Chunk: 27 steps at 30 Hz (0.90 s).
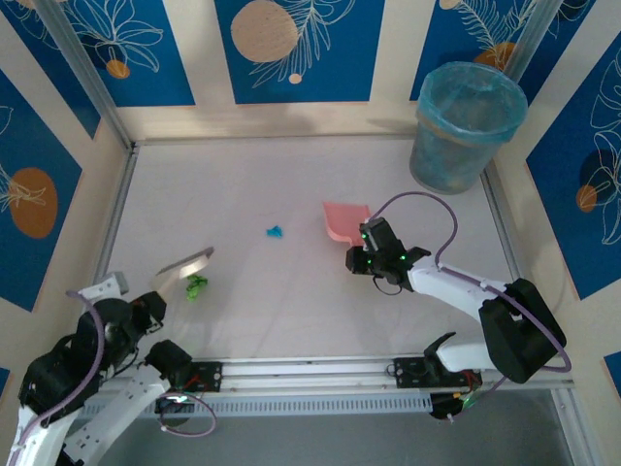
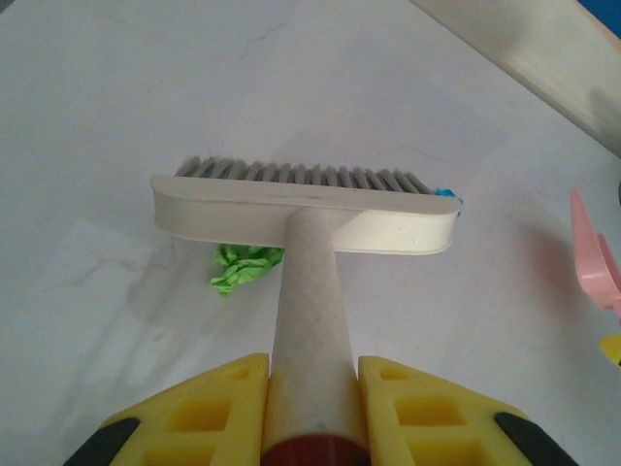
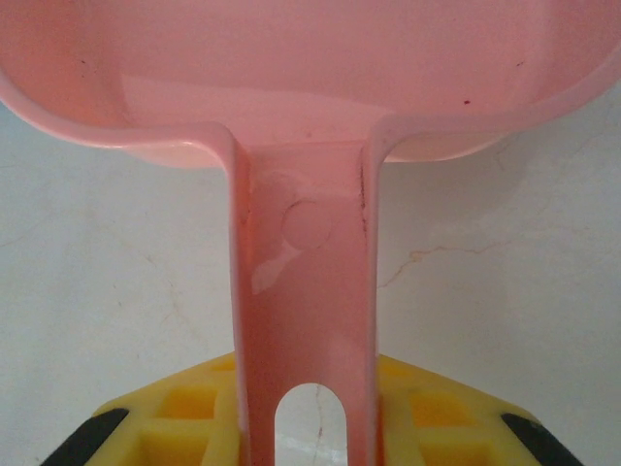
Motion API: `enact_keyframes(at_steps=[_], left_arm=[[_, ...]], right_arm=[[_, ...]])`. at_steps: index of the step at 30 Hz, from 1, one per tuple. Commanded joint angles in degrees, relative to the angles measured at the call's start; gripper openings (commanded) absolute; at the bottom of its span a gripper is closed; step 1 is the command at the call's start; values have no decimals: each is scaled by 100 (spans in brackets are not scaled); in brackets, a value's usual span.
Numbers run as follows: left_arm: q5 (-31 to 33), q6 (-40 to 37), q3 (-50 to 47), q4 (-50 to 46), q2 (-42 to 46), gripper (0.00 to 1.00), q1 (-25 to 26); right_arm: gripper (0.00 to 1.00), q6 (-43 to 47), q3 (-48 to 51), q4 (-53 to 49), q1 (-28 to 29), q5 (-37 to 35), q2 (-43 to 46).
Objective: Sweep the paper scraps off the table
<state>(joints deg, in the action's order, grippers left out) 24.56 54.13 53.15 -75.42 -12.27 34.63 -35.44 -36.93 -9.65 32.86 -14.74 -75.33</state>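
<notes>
Two paper scraps lie on the white table (image 1: 291, 311): a green wad (image 1: 197, 286) near the left and a cyan wad (image 1: 275, 231) at the centre. My left gripper (image 1: 146, 306) is shut on the handle of a cream brush (image 1: 182, 267). In the left wrist view the brush head (image 2: 306, 209) hangs over the green wad (image 2: 243, 267), and the cyan wad (image 2: 451, 197) peeks past its right end. My right gripper (image 1: 372, 254) is shut on the handle (image 3: 306, 320) of a pink dustpan (image 1: 345, 219), whose pan (image 3: 310, 68) faces away from me.
A blue-lined bin (image 1: 466, 126) stands at the table's far right corner. Aluminium rails (image 1: 310, 374) edge the table, and patterned wall panels (image 1: 291, 49) close the back and sides. The dustpan's edge (image 2: 594, 257) shows at the right of the left wrist view.
</notes>
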Motion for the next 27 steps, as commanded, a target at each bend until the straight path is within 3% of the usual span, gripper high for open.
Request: enact_keyframes(at_steps=[1, 13, 22, 27], left_arm=[[46, 355, -58, -240, -119, 0, 43], [-806, 541, -694, -28, -329, 0, 43], [-847, 547, -1443, 1535, -630, 0, 37], [-789, 320, -1546, 2797, -1421, 0, 37]], right_arm=[[0, 42, -138, 27, -23, -1, -21], [0, 46, -152, 1, -30, -83, -42], [0, 94, -210, -7, -25, -16, -149], [0, 214, -317, -13, 9, 152, -348]])
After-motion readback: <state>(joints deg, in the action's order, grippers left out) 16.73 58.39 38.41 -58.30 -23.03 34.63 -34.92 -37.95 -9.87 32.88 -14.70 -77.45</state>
